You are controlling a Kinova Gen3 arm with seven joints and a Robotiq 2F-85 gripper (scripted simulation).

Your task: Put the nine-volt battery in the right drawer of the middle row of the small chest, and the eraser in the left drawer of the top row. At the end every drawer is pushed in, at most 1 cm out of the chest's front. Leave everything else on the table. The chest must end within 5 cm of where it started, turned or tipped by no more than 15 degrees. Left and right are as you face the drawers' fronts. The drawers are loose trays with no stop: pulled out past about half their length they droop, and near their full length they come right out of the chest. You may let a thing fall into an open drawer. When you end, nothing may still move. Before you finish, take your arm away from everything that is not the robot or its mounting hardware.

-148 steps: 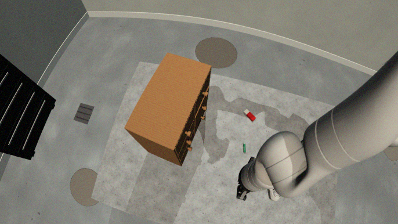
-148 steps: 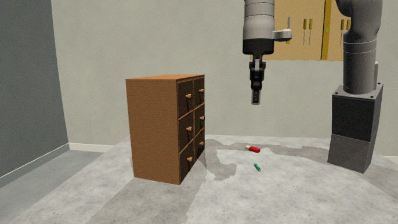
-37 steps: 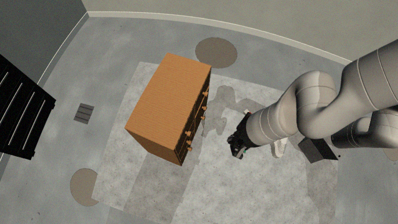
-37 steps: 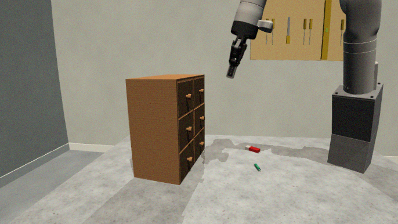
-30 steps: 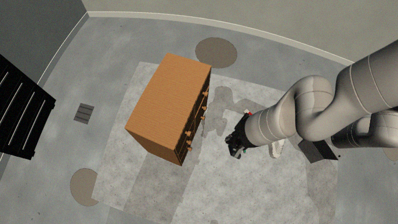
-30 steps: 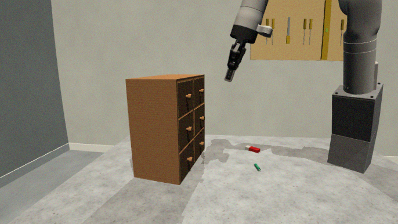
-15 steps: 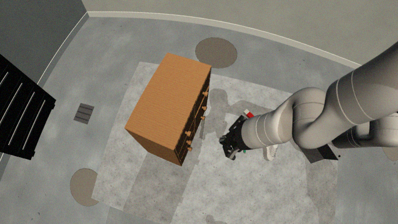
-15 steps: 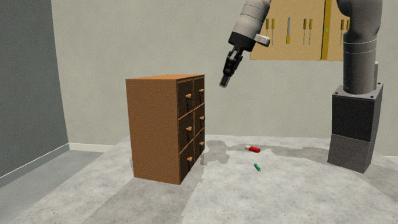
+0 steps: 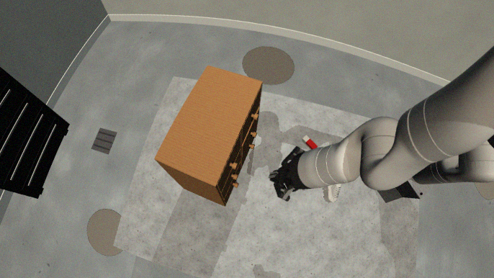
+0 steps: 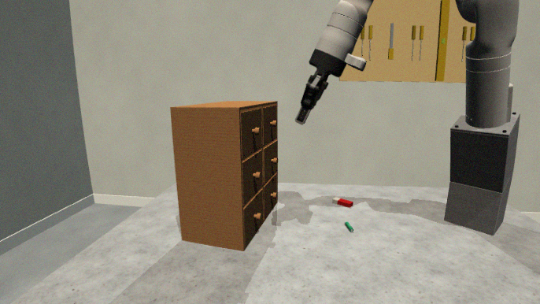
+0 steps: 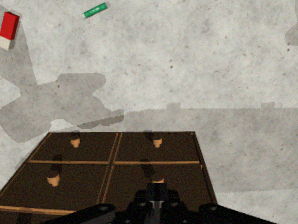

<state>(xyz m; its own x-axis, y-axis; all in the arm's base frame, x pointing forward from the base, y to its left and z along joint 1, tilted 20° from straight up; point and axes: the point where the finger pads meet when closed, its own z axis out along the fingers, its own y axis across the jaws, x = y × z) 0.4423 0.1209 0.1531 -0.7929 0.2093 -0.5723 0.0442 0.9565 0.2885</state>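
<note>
The small wooden chest stands on the floor with its two columns of three drawers facing the arm. All drawer fronts look pushed in. My gripper is shut and empty, hanging in the air in front of the top row, a little to the right of it. In the wrist view the chest's front lies just ahead of the fingers. A red and white block, which looks like the eraser, lies on the floor right of the chest; it also shows in the other views. I cannot make out a nine-volt battery.
A small green cylinder lies on the floor in front of the red block, also in the wrist view. The arm's grey pedestal stands at the right. A tool board hangs on the back wall. A black rack is far left.
</note>
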